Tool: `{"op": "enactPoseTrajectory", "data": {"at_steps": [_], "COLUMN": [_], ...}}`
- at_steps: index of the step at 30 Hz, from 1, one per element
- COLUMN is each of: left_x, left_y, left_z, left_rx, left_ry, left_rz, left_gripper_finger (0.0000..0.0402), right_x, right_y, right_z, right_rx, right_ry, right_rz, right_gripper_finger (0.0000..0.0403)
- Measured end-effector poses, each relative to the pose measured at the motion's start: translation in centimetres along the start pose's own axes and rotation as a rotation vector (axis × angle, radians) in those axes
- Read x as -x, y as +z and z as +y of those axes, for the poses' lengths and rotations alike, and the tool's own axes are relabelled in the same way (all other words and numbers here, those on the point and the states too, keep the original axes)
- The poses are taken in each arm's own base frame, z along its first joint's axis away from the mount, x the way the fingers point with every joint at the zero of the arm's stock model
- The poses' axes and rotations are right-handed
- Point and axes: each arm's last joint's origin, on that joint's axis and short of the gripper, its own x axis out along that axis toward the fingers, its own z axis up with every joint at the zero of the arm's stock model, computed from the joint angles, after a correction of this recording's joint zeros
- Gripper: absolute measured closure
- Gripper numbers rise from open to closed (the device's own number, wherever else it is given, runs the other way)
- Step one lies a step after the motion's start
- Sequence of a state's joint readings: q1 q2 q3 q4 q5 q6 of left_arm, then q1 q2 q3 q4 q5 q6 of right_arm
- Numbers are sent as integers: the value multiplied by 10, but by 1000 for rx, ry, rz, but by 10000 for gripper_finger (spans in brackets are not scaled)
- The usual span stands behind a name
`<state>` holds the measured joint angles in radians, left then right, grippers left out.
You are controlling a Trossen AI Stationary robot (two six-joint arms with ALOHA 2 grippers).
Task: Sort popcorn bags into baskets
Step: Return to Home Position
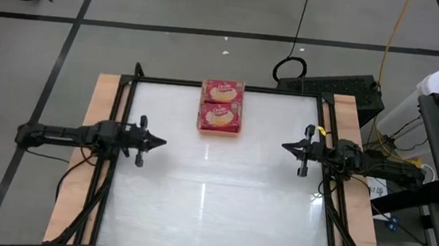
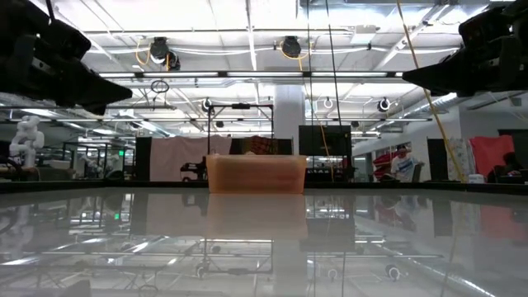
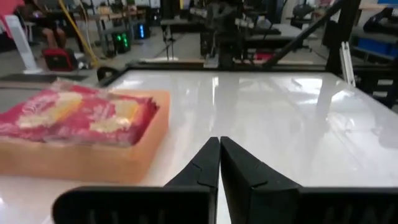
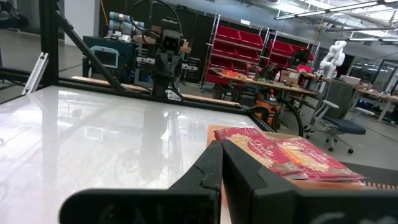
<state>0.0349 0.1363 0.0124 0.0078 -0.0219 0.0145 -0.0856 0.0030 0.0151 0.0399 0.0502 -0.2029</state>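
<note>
Your tray at the bench's far edge, midway, bags in it, left pincer left, right pincer opposite, both well apart from it.

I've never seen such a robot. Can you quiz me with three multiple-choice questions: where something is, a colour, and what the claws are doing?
1. Where does the orange tray stand? A) at a table edge, midway between the arms B) under the left arm C) on the floor
2. What colour are the popcorn bags mostly? A) blue B) red C) green
3. How are the left gripper and right gripper? A) both shut, empty B) both wide open C) each gripping a bag
Answers: 1 A, the high view shows it there; 2 B, red fronts fill the tray; 3 A, each wrist view shows fingers pressed together.
</note>
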Motion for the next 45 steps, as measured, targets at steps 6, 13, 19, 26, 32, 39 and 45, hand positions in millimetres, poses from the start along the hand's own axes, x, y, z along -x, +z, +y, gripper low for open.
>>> {"op": "enactPoseTrajectory", "data": {"at_steps": [6, 13, 19, 26, 32, 39, 45], "left_x": [-4, 0, 5, 6, 6, 6, 6], "left_y": [-4, 6, 8, 8, 8, 8, 8], "left_z": [0, 3, 4, 3, 3, 3, 3], "left_rx": [2, -6, 19, 40, 4, -1, -1], "left_ry": [0, 89, 130, 91, 92, 92, 92], "left_rz": [47, -69, -104, -105, -106, -106, -107], "left_gripper_finger": [398, 399, 400, 389, 382, 381, 381], "right_x": [0, 0, 0, 0, 0, 0, 0], "right_y": [0, 0, 0, 0, 0, 0, 0], "right_z": [0, 0, 0, 0, 0, 0, 0], "right_rx": [0, 0, 0, 0, 0, 0, 0], "right_ry": [0, 0, 0, 0, 0, 0, 0], "right_rz": [0, 0, 0, 0, 0, 0, 0], "right_gripper_finger": [403, 403, 403, 403, 403, 403, 403]}}
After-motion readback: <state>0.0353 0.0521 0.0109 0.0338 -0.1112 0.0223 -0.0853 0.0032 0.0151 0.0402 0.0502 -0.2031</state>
